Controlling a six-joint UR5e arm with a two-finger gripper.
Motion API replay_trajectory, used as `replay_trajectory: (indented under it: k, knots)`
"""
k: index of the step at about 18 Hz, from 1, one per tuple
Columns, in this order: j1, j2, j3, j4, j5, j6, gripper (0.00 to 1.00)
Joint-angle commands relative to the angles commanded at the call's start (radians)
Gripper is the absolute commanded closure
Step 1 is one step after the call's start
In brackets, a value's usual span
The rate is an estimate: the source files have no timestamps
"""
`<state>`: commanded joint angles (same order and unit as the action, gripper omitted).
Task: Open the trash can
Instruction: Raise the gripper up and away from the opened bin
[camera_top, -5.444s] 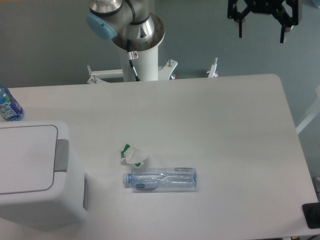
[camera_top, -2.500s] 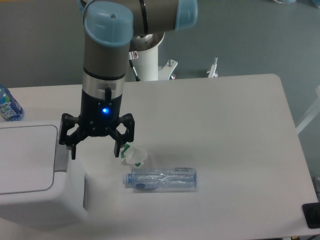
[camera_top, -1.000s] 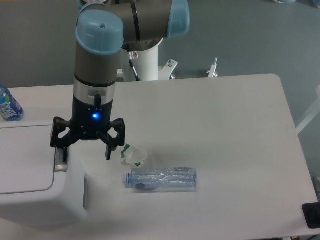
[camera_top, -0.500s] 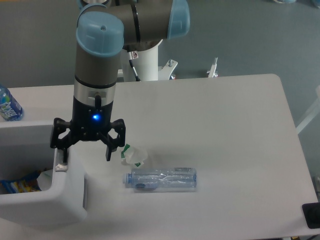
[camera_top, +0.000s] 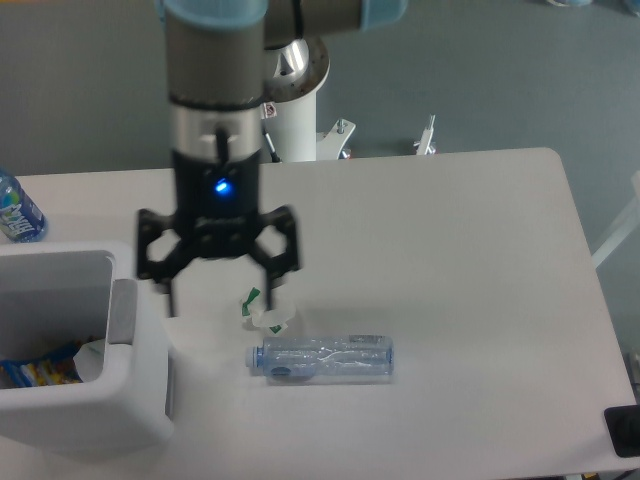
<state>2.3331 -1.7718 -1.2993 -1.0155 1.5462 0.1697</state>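
- Table (camera_top: 450, 300): a white surface with rounded corners filling most of the view, set on a grey floor.
- Robot arm (camera_top: 215, 80): a grey column with light blue joint caps, descending from the top edge to a black wrist showing a blue light; its white base post stands behind the far table edge.
- Trash can (camera_top: 140, 400): a large boxy white bin at the table's left edge, partly cut off by the frame. Its top is open, with the cavity exposed and the lid not visible in this view. A grey push tab (camera_top: 122, 312) sits on the right rim.
- Contents of the bin (camera_top: 45, 362): coloured wrappers and white scraps lying low inside the cavity.
- Gripper (camera_top: 218, 292): black, pointing down, its two fingers spread wide with nothing between them. The left-hand finger tip lies just beside the grey tab; whether it touches cannot be told. The other finger tip is high above the table, only overlapping the crumpled paper in view.
- Clear plastic bottle (camera_top: 322, 358): lying on its side near the table centre, blue cap toward the bin.
- Crumpled paper (camera_top: 266, 312): white with green marks, just above the bottle's cap end.
- Second bottle (camera_top: 17, 210): blue-labelled, at the left frame edge behind the bin.
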Motion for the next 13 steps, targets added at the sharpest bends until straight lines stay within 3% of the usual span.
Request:
replay_trajectory:
  k: [4,6,10,13]
  knots:
    - [0.067,0.020,-0.003,-0.145,0.118,0.334,0.00]
    - [0.116,0.032,-0.006,-0.189,0.124,0.494,0.00]
    - [0.208,0.064,-0.044,-0.224,0.123,0.733,0.00]
    - [0.265,0.089,-0.069,-0.224,0.118,0.807,0.00]
